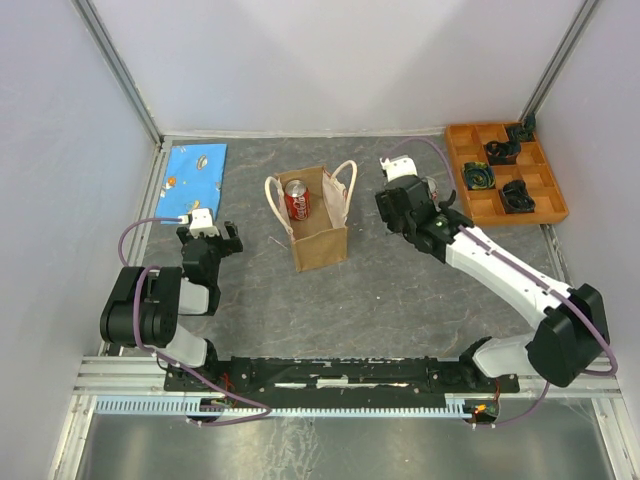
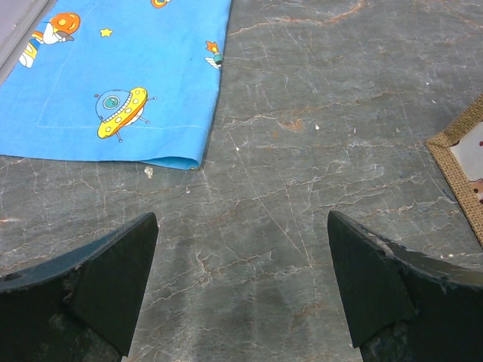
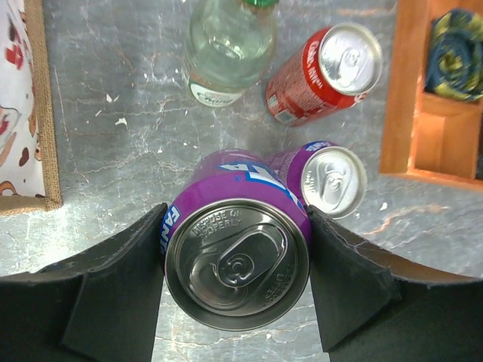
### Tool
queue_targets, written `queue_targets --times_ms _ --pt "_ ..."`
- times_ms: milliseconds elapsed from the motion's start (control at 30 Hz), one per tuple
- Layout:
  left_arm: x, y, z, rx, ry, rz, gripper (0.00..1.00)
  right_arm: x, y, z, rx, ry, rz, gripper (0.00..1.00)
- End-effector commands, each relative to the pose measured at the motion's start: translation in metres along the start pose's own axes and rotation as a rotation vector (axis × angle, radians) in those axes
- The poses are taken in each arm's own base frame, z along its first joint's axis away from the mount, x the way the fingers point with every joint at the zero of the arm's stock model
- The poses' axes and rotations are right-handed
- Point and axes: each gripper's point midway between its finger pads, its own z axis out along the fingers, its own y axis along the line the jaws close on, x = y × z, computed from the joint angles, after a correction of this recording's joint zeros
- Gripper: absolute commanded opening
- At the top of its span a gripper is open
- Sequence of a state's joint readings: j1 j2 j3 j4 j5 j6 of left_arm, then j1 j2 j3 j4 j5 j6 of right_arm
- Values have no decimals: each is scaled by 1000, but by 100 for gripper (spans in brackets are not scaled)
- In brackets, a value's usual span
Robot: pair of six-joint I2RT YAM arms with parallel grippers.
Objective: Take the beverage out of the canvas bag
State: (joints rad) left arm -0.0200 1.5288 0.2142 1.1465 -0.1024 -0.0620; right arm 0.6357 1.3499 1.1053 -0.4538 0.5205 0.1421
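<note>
The tan canvas bag [image 1: 320, 240] stands open mid-table with a red can [image 1: 297, 200] inside. Its edge shows in the right wrist view [image 3: 41, 113] and the left wrist view [image 2: 460, 162]. My right gripper [image 1: 400, 190] is to the right of the bag. In the right wrist view it [image 3: 238, 226] is shut on an upright purple Fanta can [image 3: 234, 271], with a finger against each side. The can is held clear of the table. My left gripper [image 1: 210, 235] is left of the bag, open and empty [image 2: 241, 279] over bare table.
Beyond the held can stand a second purple can [image 3: 332, 181], a red can [image 3: 339, 68] and a clear bottle [image 3: 226, 45]. An orange compartment tray [image 1: 505, 170] holding dark items is at the back right [image 3: 423, 113]. A blue printed cloth [image 1: 195, 180] lies at the back left [image 2: 113, 75].
</note>
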Motion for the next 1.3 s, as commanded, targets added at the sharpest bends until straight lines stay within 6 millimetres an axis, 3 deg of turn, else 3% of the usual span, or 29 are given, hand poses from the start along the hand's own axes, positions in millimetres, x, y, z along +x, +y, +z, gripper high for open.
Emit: queue_targets --times_ms 0,500,633,700,733,800,867,1033,1267 --pt "-20 0 5 -4 -62 37 99 -24 11 12 -72 -85 151 0" --pt "-20 0 5 -3 -64 38 99 4 32 64 -110 39 174 0" --pt "-20 0 5 -2 -64 37 99 12 35 72 -113 70 173 6" --pt "-20 0 5 -3 -63 37 99 15 37 75 -113 84 176 16" --pt "-20 0 5 -4 -65 37 99 17 37 76 -115 90 177 27" --pt "-20 0 5 -3 -63 37 99 19 39 77 -119 100 180 60" --pt "-20 0 5 -4 -62 37 99 19 39 76 -118 106 183 78" --pt "-20 0 5 -4 -63 37 99 8 33 66 -114 87 189 92" --pt "-20 0 5 -3 -64 37 99 -30 7 37 -64 -6 192 98"
